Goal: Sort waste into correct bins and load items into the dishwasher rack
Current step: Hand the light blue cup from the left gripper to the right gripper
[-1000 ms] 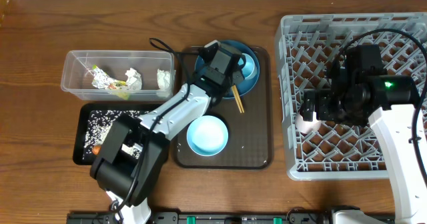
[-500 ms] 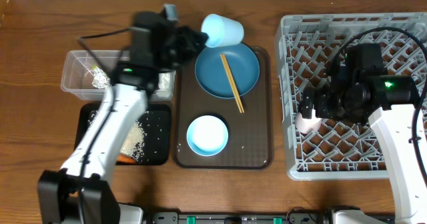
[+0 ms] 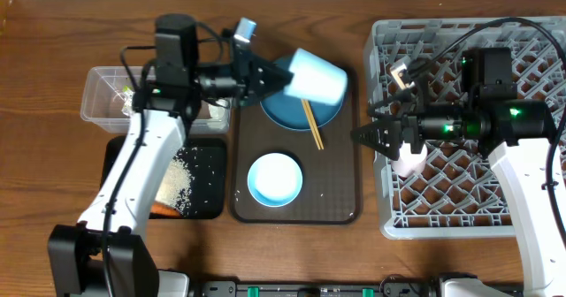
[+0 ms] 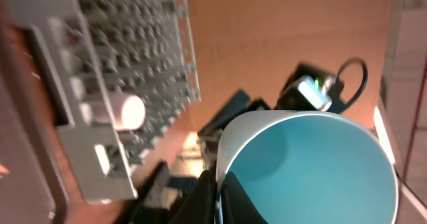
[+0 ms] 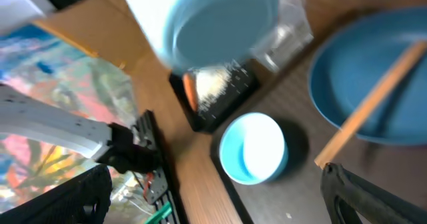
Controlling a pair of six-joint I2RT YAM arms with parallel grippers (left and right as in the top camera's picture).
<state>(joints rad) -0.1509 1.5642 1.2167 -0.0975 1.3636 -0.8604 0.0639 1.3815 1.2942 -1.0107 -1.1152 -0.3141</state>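
My left pincer pinches the rim of the light-blue cup, held sideways above the dark-blue plate: long axis level, mouth facing me, base toward the rack. My right pincer is spread.

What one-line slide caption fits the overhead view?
Left pincer holds the light-blue cup tilted over the dark-blue plate; open right pincer hovers by the rack edge.

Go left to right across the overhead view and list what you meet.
Clear tub → left tool → light-blue cup gripped in that tool → dishwasher rack. Things that overlap these are left out.
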